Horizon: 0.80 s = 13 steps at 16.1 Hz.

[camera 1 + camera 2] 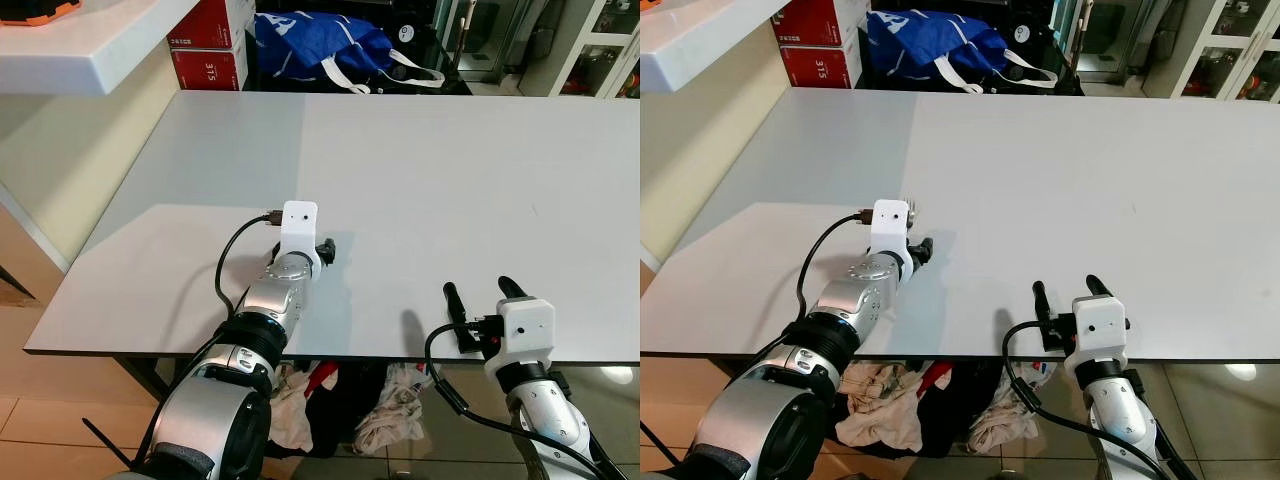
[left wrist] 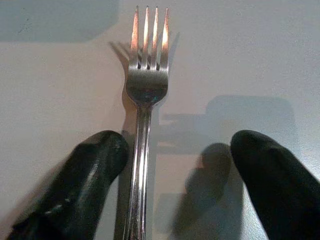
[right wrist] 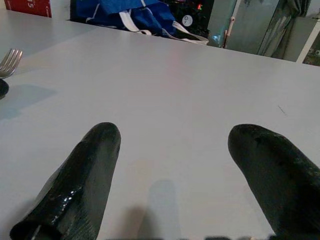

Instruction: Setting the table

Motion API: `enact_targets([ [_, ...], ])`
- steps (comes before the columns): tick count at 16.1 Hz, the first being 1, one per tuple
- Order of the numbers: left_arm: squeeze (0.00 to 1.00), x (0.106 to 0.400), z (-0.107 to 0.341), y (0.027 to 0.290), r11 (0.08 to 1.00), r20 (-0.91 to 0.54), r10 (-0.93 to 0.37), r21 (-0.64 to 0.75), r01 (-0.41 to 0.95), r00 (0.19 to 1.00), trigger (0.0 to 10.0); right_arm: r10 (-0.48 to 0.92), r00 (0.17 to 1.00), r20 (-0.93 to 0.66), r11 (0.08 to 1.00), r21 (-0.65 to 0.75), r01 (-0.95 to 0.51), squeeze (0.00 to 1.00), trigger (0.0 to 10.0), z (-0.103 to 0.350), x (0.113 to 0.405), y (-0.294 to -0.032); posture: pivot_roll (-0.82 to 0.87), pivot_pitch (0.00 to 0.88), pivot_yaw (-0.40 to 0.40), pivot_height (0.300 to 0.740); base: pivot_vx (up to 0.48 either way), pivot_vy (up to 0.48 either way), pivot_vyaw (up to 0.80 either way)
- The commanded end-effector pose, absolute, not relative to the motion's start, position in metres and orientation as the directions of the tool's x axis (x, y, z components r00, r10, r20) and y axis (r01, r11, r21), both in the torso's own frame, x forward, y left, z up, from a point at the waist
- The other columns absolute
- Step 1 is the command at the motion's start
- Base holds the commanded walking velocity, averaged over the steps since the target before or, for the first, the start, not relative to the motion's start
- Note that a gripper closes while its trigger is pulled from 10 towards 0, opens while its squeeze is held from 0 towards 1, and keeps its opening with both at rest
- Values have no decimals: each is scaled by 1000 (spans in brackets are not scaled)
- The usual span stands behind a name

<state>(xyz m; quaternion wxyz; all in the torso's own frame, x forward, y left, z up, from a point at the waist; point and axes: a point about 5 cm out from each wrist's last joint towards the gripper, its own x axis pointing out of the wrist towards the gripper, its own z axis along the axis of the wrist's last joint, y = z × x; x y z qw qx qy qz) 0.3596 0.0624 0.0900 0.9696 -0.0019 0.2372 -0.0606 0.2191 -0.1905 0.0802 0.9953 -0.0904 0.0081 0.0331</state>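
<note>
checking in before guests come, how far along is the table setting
Barely begun. Done: nothing laid out for certain; the white table looks bare apart from one fork. In hand: that fork lies between the left claw's open fingers, beside one of them, so it is either just placed or about to be gripped. The right claw rests open and empty near the table's front edge. Left: plates, glasses and other cutlery.
</note>
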Motion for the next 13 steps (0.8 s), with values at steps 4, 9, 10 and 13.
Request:
enact_targets([
  [4, 1000, 360, 90, 63, 991, -457, -119, -7, 131, 881, 10000, 61, 998, -29, 981, -180, -65, 0, 10000, 80, 221, -190, -202, 0, 35, 727, 0, 0, 0],
  [9, 1000, 361, 94, 63, 990, -437, -126, 0, 140, 890, 10000, 60, 998, -28, 982, -179, -64, 0, 10000, 80, 222, -190, -201, 0, 34, 727, 0, 0, 0],
  [10, 1000, 361, 94, 63, 990, -435, -127, 0, 141, 892, 10000, 60, 998, -28, 982, -179, -64, 0, 10000, 80, 222, -190, -200, 0, 33, 727, 0, 0, 0],
  [13, 1000, 361, 95, 63, 990, -431, -129, -2, 142, 893, 10000, 60, 998, -29, 982, -176, -64, 0, 10000, 80, 221, -190, -198, 0, 35, 727, 0, 0, 0],
])
